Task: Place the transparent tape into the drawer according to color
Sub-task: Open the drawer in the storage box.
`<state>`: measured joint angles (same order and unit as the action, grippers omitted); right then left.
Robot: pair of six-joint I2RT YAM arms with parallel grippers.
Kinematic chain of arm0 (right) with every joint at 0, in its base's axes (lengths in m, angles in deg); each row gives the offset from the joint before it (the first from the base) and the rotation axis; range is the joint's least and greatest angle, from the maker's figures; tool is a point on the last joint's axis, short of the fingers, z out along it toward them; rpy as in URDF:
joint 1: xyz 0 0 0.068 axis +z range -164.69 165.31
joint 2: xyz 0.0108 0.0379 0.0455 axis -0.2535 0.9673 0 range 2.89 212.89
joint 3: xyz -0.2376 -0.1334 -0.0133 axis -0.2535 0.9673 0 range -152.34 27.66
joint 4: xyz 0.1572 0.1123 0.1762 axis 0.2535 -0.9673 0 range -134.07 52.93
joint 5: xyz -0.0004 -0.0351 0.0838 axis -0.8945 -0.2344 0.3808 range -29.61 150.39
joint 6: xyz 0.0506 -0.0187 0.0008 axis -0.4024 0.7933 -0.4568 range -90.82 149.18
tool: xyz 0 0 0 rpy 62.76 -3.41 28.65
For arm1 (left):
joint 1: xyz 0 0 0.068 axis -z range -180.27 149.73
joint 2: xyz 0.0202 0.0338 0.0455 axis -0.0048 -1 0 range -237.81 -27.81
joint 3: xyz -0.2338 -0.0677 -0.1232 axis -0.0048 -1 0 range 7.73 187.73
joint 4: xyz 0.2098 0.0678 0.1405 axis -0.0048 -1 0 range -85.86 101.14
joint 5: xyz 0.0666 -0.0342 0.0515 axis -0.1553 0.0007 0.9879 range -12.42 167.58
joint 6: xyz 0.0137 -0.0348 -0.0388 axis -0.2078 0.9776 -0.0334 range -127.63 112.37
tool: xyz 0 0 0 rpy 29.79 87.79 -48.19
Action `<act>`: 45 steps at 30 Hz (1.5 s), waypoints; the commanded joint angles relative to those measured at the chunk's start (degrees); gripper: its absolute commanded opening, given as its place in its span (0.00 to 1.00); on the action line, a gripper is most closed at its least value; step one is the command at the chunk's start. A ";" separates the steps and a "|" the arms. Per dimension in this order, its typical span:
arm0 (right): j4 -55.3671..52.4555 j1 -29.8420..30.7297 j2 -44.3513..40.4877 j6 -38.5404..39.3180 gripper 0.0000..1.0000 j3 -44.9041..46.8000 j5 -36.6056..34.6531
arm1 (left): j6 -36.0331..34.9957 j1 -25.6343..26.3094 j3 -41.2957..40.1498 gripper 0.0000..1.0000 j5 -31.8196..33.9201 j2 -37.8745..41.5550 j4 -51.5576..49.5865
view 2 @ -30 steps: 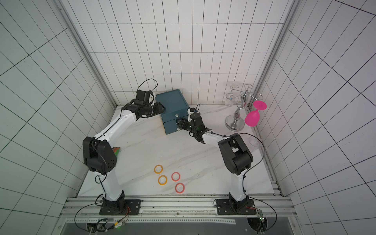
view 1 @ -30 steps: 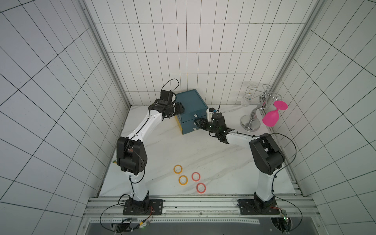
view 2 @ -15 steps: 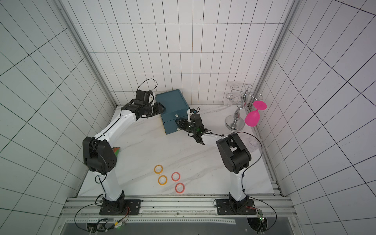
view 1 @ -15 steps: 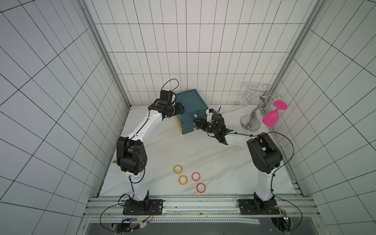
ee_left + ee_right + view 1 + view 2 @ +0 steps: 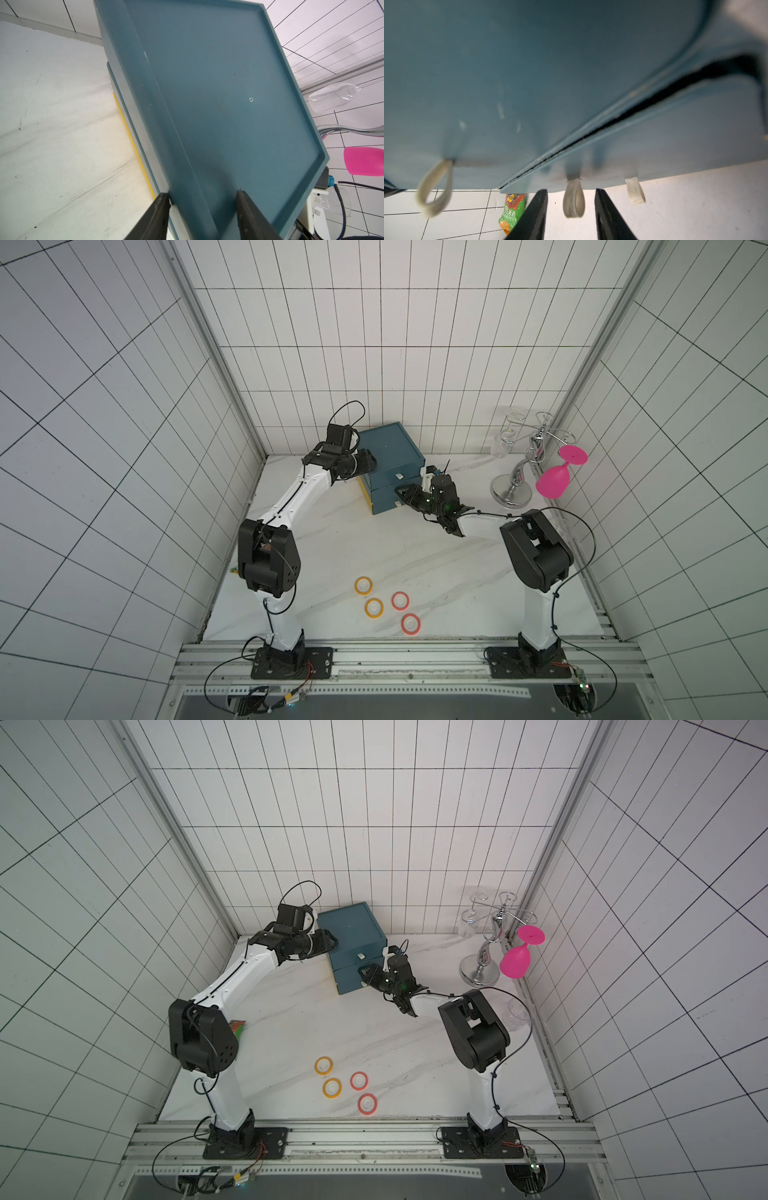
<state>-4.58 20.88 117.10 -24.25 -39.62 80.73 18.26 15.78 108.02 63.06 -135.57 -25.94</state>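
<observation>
Both arms at the cabinet (image 5: 388, 448), tape loose in front.
Left arm (image 5: 291, 497) stretched out, left gripper (image 5: 202, 197) jaws half apart straddling cabinet's top edge, clamping or not: can't tell. Right arm (image 5: 536, 556) folded low, right gripper (image 5: 571, 190) narrow around front pull loop (image 5: 574, 205), not touching. Four tape rolls (image 5: 374, 608), two yellow, two red, well in front of cabinet.

Two orange-yellow tape rolls (image 5: 363, 585), two red tape rolls (image 5: 400, 601), flat, clustered, well apart from upright teal cabinet (image 5: 386, 448).
</observation>
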 commanded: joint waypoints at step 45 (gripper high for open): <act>-12.22 3.10 -21.21 6.75 0.66 22.07 0.33 | -0.18 -0.49 0.36 0.60 -1.97 0.54 -1.51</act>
<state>-10.44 23.44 98.85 -21.86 -18.31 79.68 18.34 15.63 108.02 62.40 -135.57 -26.15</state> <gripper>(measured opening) 0.648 0.597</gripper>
